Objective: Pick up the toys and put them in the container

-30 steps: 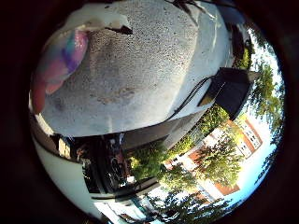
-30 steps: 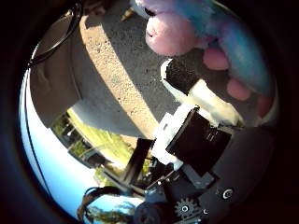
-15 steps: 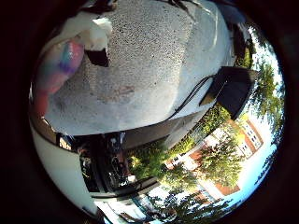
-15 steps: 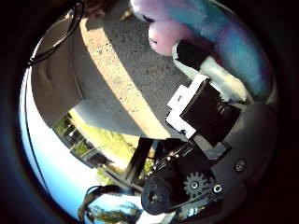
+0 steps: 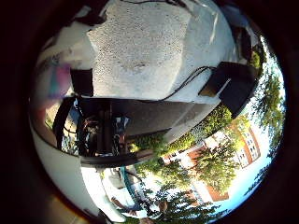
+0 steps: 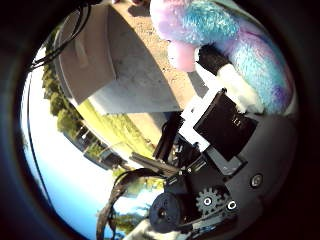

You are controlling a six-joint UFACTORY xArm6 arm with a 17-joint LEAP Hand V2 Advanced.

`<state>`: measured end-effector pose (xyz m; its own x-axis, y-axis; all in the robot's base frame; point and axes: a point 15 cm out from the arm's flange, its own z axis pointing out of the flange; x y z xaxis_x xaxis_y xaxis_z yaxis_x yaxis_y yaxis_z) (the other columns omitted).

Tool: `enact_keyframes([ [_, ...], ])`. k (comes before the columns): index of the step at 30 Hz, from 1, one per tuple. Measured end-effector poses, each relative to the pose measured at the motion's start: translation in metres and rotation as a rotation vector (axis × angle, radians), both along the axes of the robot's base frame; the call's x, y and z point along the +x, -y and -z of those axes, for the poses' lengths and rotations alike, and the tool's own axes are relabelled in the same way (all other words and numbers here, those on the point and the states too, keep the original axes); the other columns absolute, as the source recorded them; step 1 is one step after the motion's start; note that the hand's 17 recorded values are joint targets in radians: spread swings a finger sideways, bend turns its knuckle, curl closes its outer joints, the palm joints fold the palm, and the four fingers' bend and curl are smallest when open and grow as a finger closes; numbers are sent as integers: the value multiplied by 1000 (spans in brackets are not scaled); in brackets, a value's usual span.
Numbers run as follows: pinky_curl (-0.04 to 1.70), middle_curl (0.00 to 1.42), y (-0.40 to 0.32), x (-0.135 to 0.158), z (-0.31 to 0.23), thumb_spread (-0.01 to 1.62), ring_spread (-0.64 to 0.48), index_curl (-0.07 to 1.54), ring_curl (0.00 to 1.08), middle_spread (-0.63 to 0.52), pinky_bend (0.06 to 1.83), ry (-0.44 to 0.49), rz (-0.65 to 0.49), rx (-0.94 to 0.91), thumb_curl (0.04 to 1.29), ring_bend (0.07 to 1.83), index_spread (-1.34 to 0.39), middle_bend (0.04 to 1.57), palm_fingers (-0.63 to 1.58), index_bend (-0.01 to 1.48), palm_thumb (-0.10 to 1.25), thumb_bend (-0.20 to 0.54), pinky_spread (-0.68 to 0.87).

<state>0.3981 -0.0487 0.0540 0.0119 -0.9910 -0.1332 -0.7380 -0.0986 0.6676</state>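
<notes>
The plush toy [image 6: 235, 45] has shaggy fur in pastel patches: pink and lilac at one end, turquoise blue across the middle, purple and white further along, with a plain pink rounded foot. The robot hand [image 6: 220, 125] is white and matt black, with black gears. The worktop [image 5: 149, 51] is speckled grey-white like gritty stone. Beyond it are green trees [image 5: 219, 163] and a red brick building [image 5: 243, 144].

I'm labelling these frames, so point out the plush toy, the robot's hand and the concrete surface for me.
plush toy [image 6: 220, 30]: thumb side palm view, on its blue and pink fur.
hand [image 6: 227, 125]: thumb side palm view, on a black finger block.
concrete surface [image 5: 140, 46]: little finger side palm view, on bare speckled concrete.
</notes>
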Motion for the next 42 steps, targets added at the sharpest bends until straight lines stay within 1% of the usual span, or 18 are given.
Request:
enact_keyframes([
  [4,794,1090,-37,-1,-57,1161,-107,604,802,-241,1626,15,-58,69,699,1510,-1016,1215,781,605,998,-9,155],
  [6,804,1097,-56,1,-83,1164,-108,652,807,-241,1639,37,-91,87,712,1527,-1046,1229,765,603,997,-10,150],
  [10,818,1105,-107,24,-144,1168,-109,743,814,-241,1659,157,-152,143,732,1552,-1091,1253,736,593,994,-11,142],
  [16,837,1110,-193,50,-199,1166,-108,894,819,-238,1692,299,-211,273,757,1586,-1153,1289,696,557,982,-13,134],
  [19,842,1110,-227,55,-206,1166,-107,961,819,-237,1703,331,-230,317,767,1599,-1171,1304,683,537,979,-12,132],
  [22,847,1109,-261,67,-203,1168,-107,1027,818,-235,1711,397,-252,336,774,1611,-1187,1316,672,518,966,-15,130],
  [24,854,1108,-279,79,-191,1168,-107,1078,820,-233,1703,437,-251,333,768,1622,-1199,1333,646,505,919,-30,126],
  [26,861,1098,-297,90,-173,1183,-100,1127,814,-228,1668,465,-243,326,740,1629,-1204,1333,624,509,884,-30,125],
  [28,847,1072,-309,99,-152,1196,-76,1155,787,-216,1607,483,-229,315,709,1607,-1198,1301,642,530,875,-28,138],
  [31,807,997,-326,113,-128,1200,-12,1176,719,-175,1522,523,-211,303,653,1488,-1148,1202,625,499,855,-30,191],
  [33,790,940,-335,118,-105,1196,19,1178,680,-149,1451,530,-203,292,623,1403,-1104,1113,568,488,847,-29,216],
  [34,783,902,-339,120,-96,1188,31,1174,665,-136,1422,534,-199,288,610,1372,-1067,1022,474,461,839,-32,234],
  [36,772,826,-343,122,-84,1178,57,1152,641,-110,1397,538,-192,280,584,1345,-971,833,270,343,818,-37,271],
  [37,770,815,-343,123,-79,1174,67,1144,636,-104,1390,539,-192,276,577,1338,-945,816,245,310,816,-36,282],
  [39,748,738,-341,123,-72,1158,103,1083,602,-70,1388,532,-190,269,544,1313,-831,673,123,163,761,-48,314],
  [41,723,668,-336,122,-66,1147,141,1007,567,-39,1344,514,-186,262,513,1251,-720,566,2,121,718,-50,350],
  [42,713,651,-334,120,-61,1145,153,987,556,-29,1323,504,-187,258,506,1232,-693,545,-26,118,712,-47,358],
])
